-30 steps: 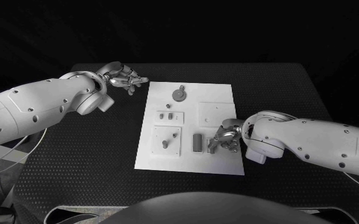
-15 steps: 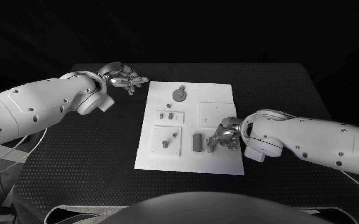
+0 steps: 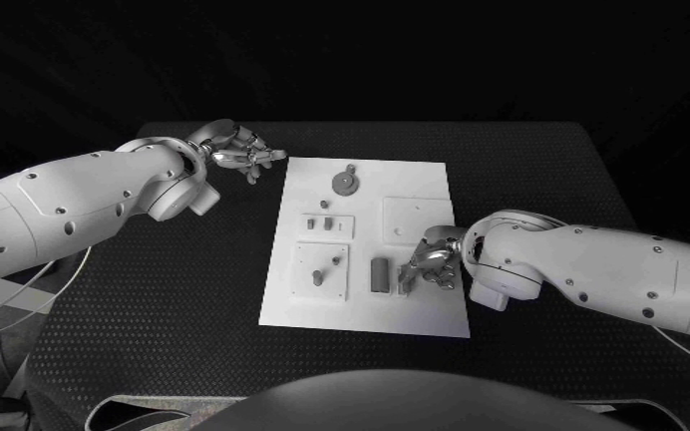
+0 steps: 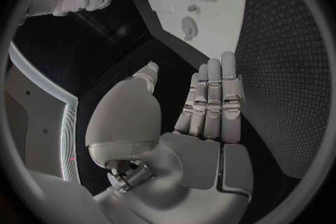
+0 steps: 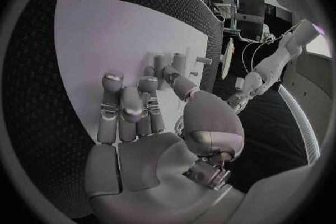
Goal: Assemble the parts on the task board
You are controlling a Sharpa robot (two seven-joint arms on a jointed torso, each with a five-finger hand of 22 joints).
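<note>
Board (image 3: 417, 187) sits mid-tabletop (image 3: 560, 172), white plate with grey parts spread over it: a round part (image 3: 344, 181) near the far edge, two small pegs (image 3: 319, 220) in a raised block on the left, a lower-left block (image 3: 321, 270) with a peg and a small piece, an upright dark bar (image 3: 380, 273) near the front middle. Looks like mid-task: some parts stand in their seats, but which ones are final I can't tell; the square pad (image 3: 412, 217) on the right looks bare apart from a dot, so probably more to place. Right hand (image 3: 432, 263) is over the board's near right area, just beside the dark bar, fingers curled down toward a small part (image 3: 407, 283); wrist view shows fingertips (image 5: 150, 83) near a row of short pegs (image 5: 173, 61), but grip isn't clear, can't tell if it's holding. Left hand (image 3: 237, 157) hangs off the board at its far left corner, fingers straight and together in its wrist view (image 4: 210, 106), holding nothing.
</note>
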